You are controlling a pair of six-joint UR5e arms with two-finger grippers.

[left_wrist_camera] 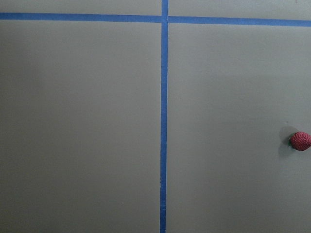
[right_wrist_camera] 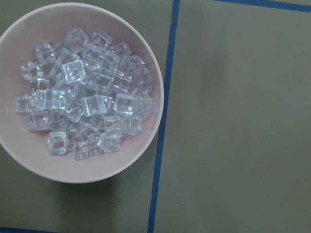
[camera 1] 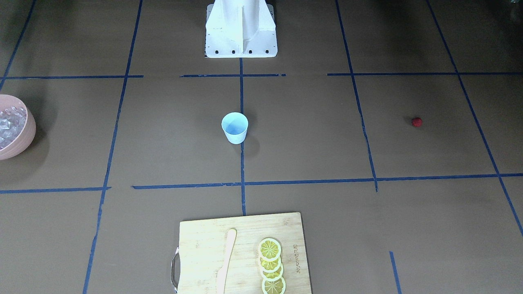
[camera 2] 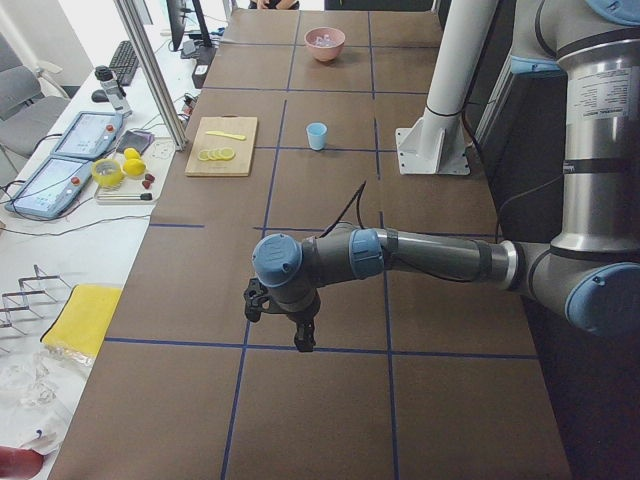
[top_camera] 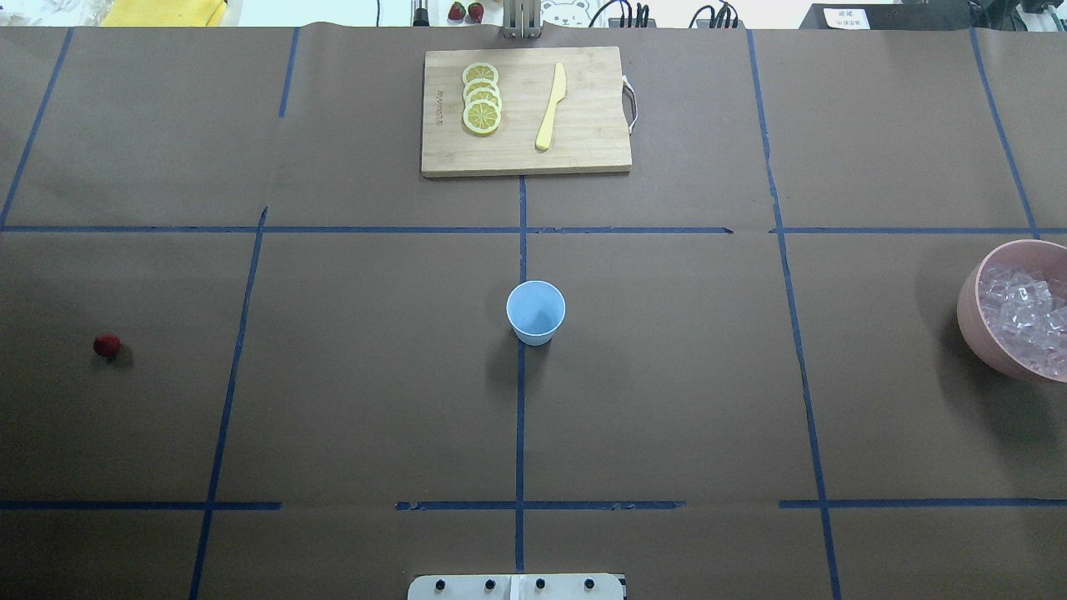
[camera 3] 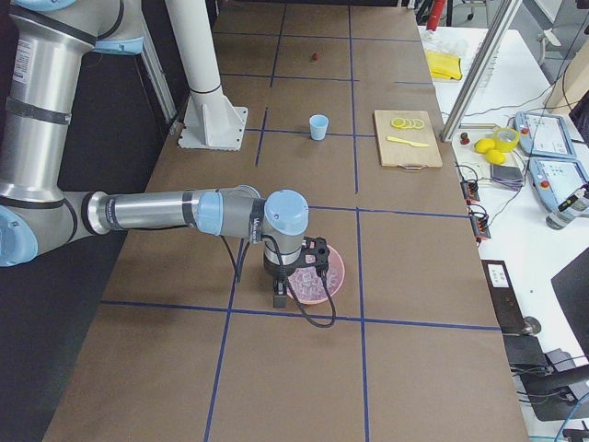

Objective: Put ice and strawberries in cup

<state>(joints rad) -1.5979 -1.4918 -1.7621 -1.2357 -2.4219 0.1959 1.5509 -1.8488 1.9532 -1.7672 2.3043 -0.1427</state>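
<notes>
I judge the cup [top_camera: 535, 310] sits central for both arms; strawberry [top_camera: 107, 345] at nine o'clock, ice [top_camera: 1021, 315] at three; left gripper [camera 2: 298, 335] and right gripper [camera 3: 280, 296] openings I cannot tell

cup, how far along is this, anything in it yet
Done: nothing; the cup looks empty. In hand: the left claw hangs near the strawberry, the right claw over the pink bowl of ice. Left: strawberry and ice both to go in.
</notes>
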